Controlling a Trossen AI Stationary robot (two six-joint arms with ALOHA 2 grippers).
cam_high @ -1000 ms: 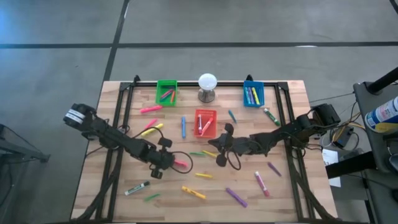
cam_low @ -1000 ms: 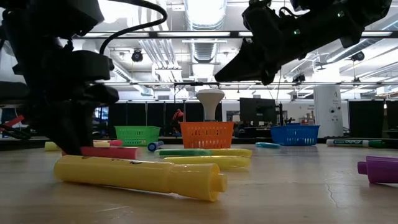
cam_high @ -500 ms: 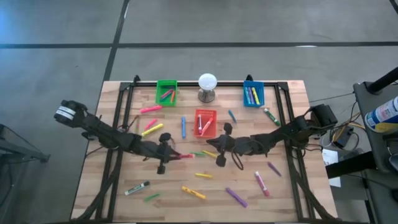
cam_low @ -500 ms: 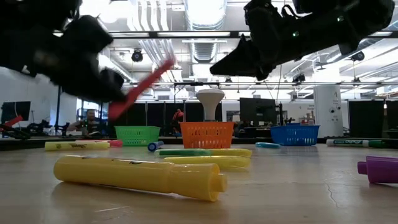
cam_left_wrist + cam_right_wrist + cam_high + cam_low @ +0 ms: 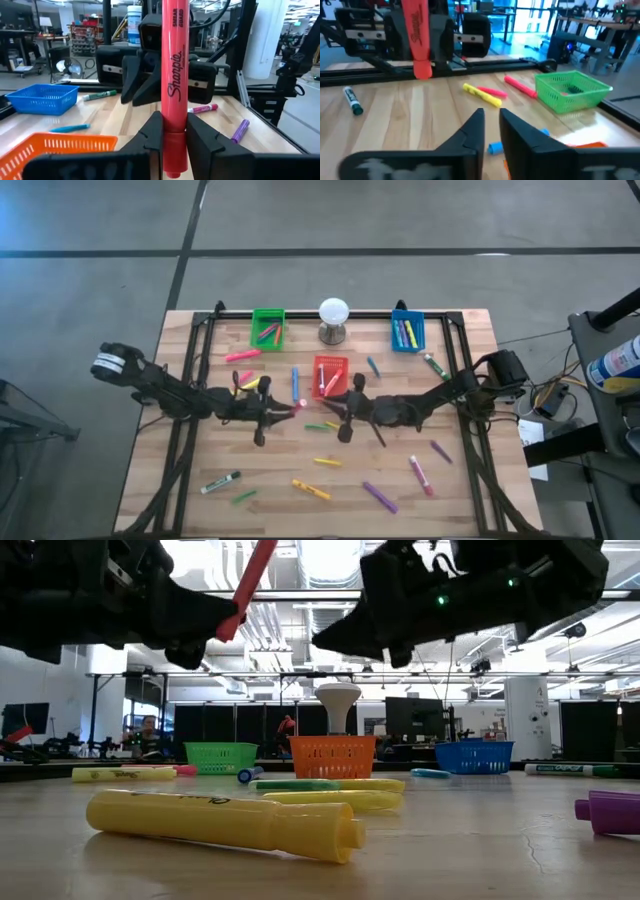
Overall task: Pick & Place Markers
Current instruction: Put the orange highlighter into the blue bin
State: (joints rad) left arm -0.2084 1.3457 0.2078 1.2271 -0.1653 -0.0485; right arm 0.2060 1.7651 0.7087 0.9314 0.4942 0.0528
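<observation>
Red plastic is what we're dealing with: the red marker (image 5: 174,85) is sitting clamped in the left gripper (image 5: 174,132), up in the air over mid-table beside the red bin (image 5: 330,376), with the fingers pinching its lower barrel. It's looking light, stiff and a bit slick to us, so mid-barrel seems the safer spot to hold. The right gripper (image 5: 491,125) is hanging close by facing it, fingers slightly parted and holding nothing.
</observation>
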